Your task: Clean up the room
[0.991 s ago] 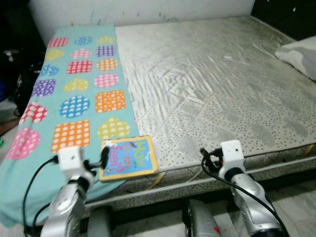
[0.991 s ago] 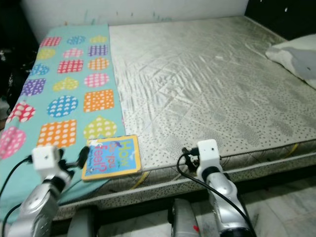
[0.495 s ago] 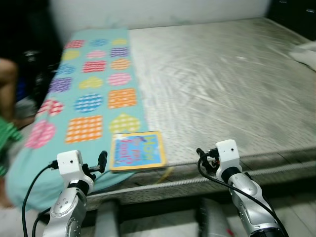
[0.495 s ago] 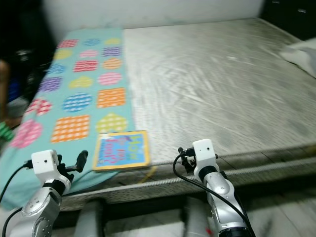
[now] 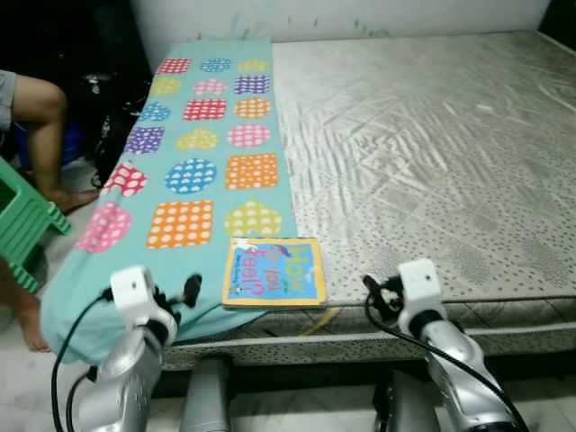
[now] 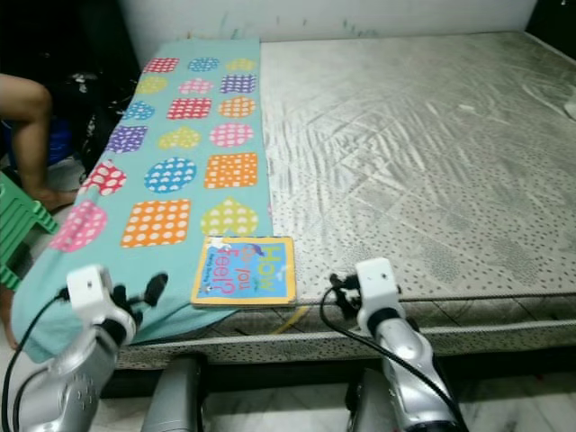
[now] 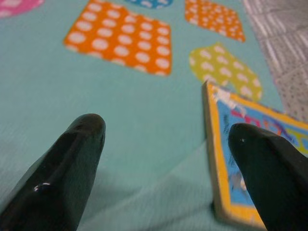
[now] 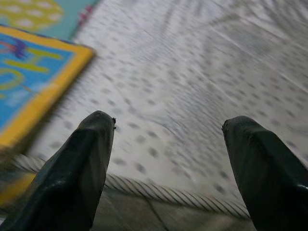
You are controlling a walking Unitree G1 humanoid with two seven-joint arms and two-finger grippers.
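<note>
Book, a square blue board one with a yellow border and "How do you feel?" on its cover [image 5: 274, 272], lies flat at the near edge of the bed, resting on the near right corner of a teal blanket printed with dotted coloured shapes [image 5: 202, 153]; its right edge sits just beside the bare grey quilted mattress [image 5: 432, 153].

Both arms hover low in front of the bed. The left tool [image 7: 163, 159] has its fingers spread wide with nothing between them, pointed at the blanket just left of the book; one finger is close to the book's left edge. The right tool [image 8: 171, 144] is equally wide open and empty, aimed at the mattress edge right of the book.

Risks, as I judge them: the book lies flat on soft cloth, so a finger may slide under the fabric instead of the cover and gather blanket with it, dragging the blanket off the bed. A push from the left could also slide the book towards the near edge and tip it onto the floor. A person's leg [image 5: 36, 108] and a green plastic stool [image 5: 22, 225] stand close on the left, so a wide swing or turn that way could strike them.
</note>
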